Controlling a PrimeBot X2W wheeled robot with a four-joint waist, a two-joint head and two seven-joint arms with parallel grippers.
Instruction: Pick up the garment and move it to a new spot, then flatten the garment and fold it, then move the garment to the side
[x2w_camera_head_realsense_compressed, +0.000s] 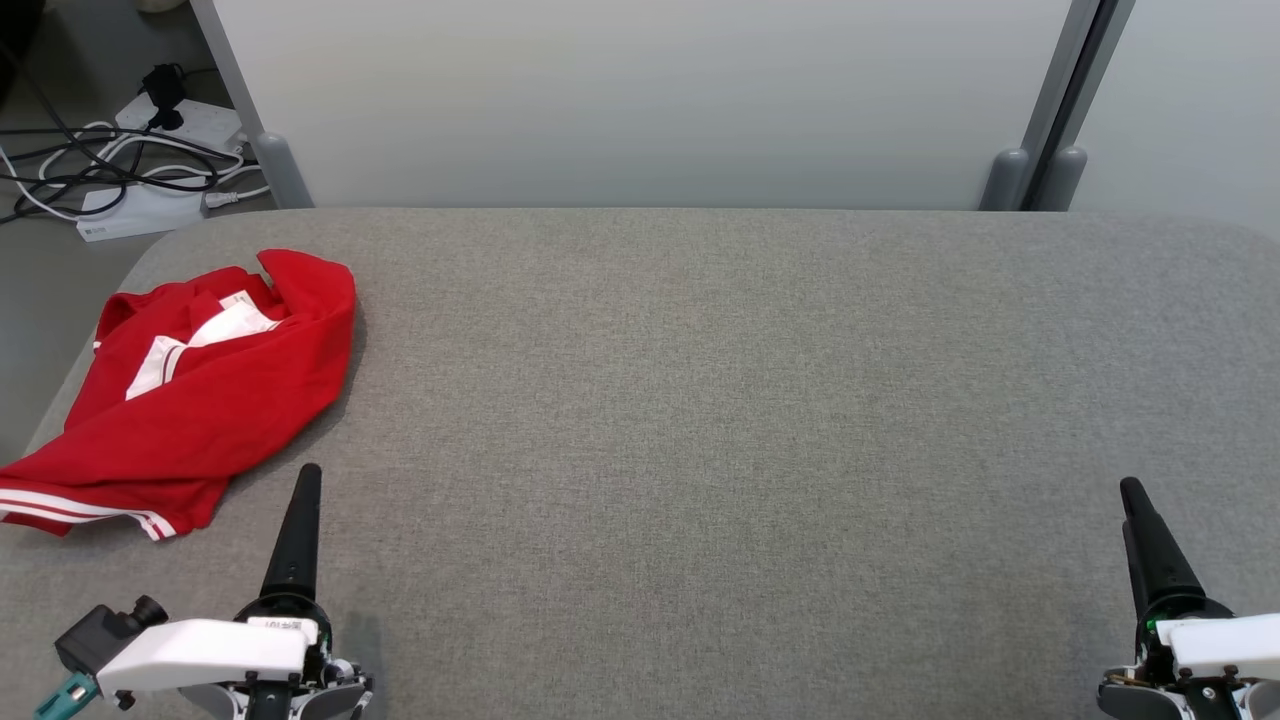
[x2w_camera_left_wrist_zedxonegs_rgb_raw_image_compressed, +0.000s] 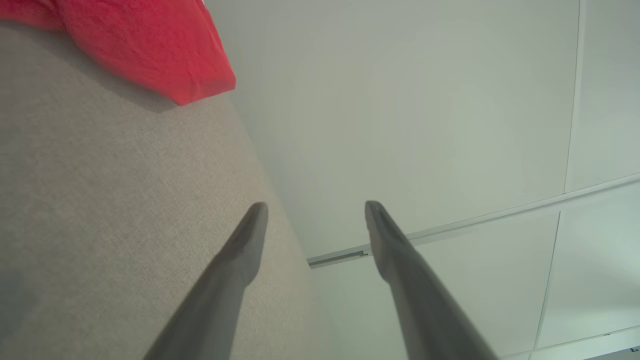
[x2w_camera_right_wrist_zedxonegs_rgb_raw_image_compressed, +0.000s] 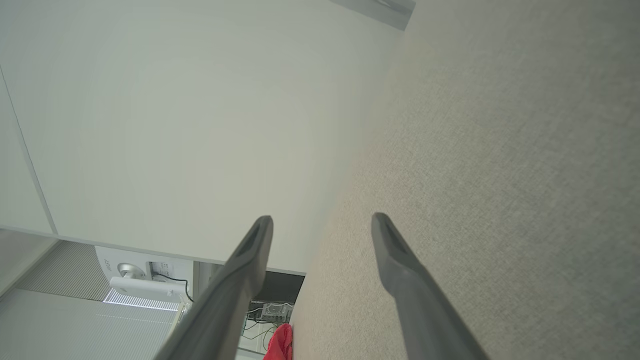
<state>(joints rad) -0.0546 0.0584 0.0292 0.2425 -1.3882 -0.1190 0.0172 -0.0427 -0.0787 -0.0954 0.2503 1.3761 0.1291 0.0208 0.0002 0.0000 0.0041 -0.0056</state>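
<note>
The left gripper (x2w_camera_left_wrist_zedxonegs_rgb_raw_image_compressed: 315, 206) is spread wide with nothing between its fingers, over the grey tabletop (x2w_camera_head_realsense_compressed: 700, 400). The red garment (x2w_camera_head_realsense_compressed: 220, 390) lies crumpled just ahead of it and to its left, near its tips but apart. The right gripper (x2w_camera_right_wrist_zedxonegs_rgb_raw_image_compressed: 321, 219) is also wide apart and empty, the garment well off to its left.

Seen poised well apart, left gripper (x2w_camera_left_wrist_zedxonegs_rgb_raw_image_compressed: 316, 205) and right gripper (x2w_camera_right_wrist_zedxonegs_rgb_raw_image_compressed: 322, 217), fingers (x2w_camera_left_wrist_zedxonegs_rgb_raw_image_compressed: 395, 250) spread on each, tips pointing forward, white wrists (x2w_camera_head_realsense_compressed: 205, 645) behind them.
</note>
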